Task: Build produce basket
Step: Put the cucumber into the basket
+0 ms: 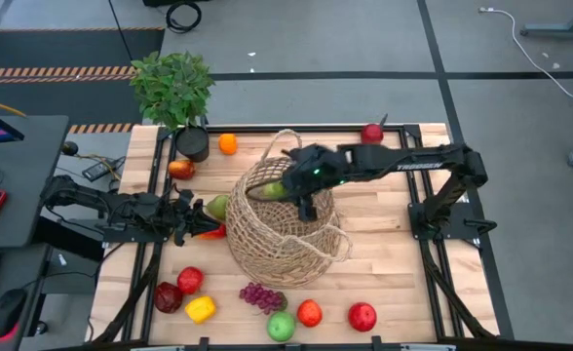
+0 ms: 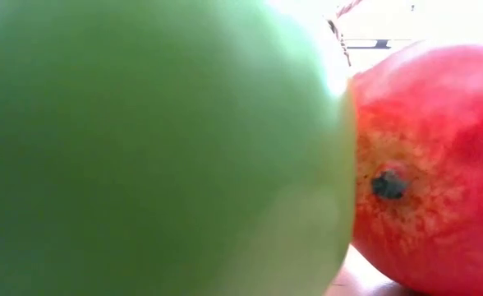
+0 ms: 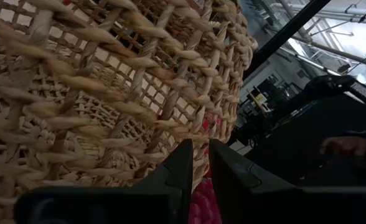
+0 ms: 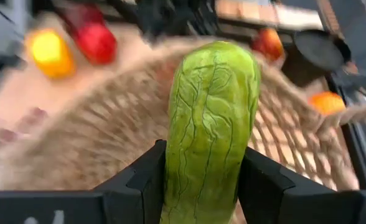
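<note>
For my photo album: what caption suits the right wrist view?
Right end effector holding a green cabbage over the wicker basket.

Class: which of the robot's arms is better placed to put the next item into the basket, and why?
The right: its end effector already grips the cabbage above the basket. The left end effector is shut, empty, beside the basket.

From overhead we look straight down on the whole bench (image 1: 384, 244), with the basket (image 1: 286, 229) at its middle. The low camera sits at bench height, pressed so close to a green apple (image 2: 151, 148) and a red fruit (image 2: 439, 156) that they fill its picture. The left wrist camera faces the basket's woven wall (image 3: 108, 93) from very near (room beyond). The right wrist camera looks along a cabbage (image 4: 211, 130) into the basket, which three views share.
</note>
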